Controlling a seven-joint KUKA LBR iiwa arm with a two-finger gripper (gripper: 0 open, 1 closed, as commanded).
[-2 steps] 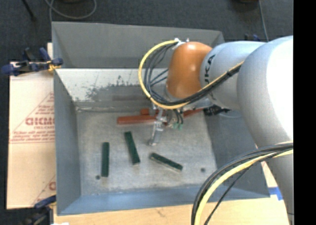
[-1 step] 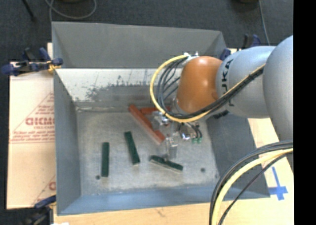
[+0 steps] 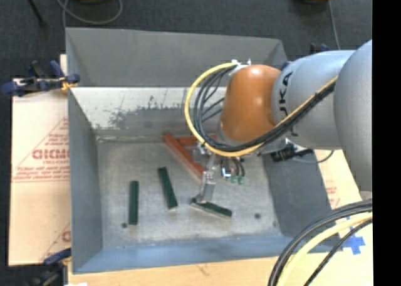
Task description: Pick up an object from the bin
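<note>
- Bin (image 3: 83, 172): grey metal, with a few loose bars scattered on its floor.
- Arm (image 3: 326, 100) reaches in from the right, with an orange cover (image 3: 250, 100) at the wrist and cables (image 3: 190, 110) looped round it.
- Jaws are low over the floor, right of centre and toward the near wall, with their tip at the left end of a dark green bar (image 3: 217, 210).
- Can't tell whether the jaws are open or closed, or whether they touch that bar.
- The dark green bar lies flat and a bit slanted, the rest of it sticking out to the right.
- Second green bar (image 3: 167, 188) lies near the centre, slanted.
- Third green bar (image 3: 133, 203) lies further left, well apart from the jaws.
- Orange-red bars (image 3: 178, 145) lie toward the back wall, partly hidden by the wrist.
</note>
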